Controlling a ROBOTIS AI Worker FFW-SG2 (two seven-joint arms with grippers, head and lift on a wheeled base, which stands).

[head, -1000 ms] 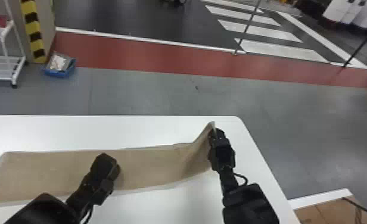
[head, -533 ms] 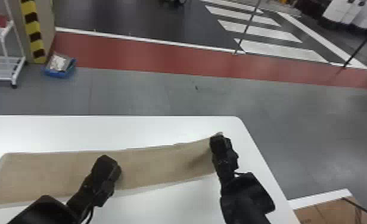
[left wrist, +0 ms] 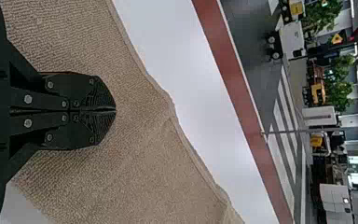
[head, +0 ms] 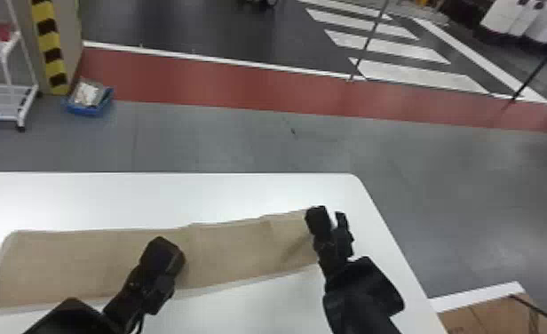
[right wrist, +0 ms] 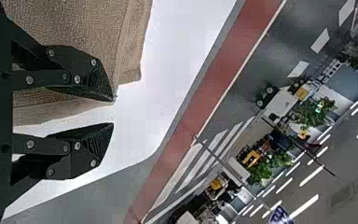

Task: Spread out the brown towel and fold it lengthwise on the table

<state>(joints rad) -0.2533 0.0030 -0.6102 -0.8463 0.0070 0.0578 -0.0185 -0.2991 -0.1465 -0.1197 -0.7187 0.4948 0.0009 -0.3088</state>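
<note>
White table (head: pixel 108 200), left fingers (head: pixel 161 255) together over towel (head: pixel 237 248), right fingers (head: pixel 318 220) clearly apart.

Free room beyond the towel (head: pixel 86 266)

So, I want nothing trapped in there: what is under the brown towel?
The brown towel rests on the white table, whose surface shows beside its long edges. What lies beneath its middle is covered, so I can't tell.
</note>
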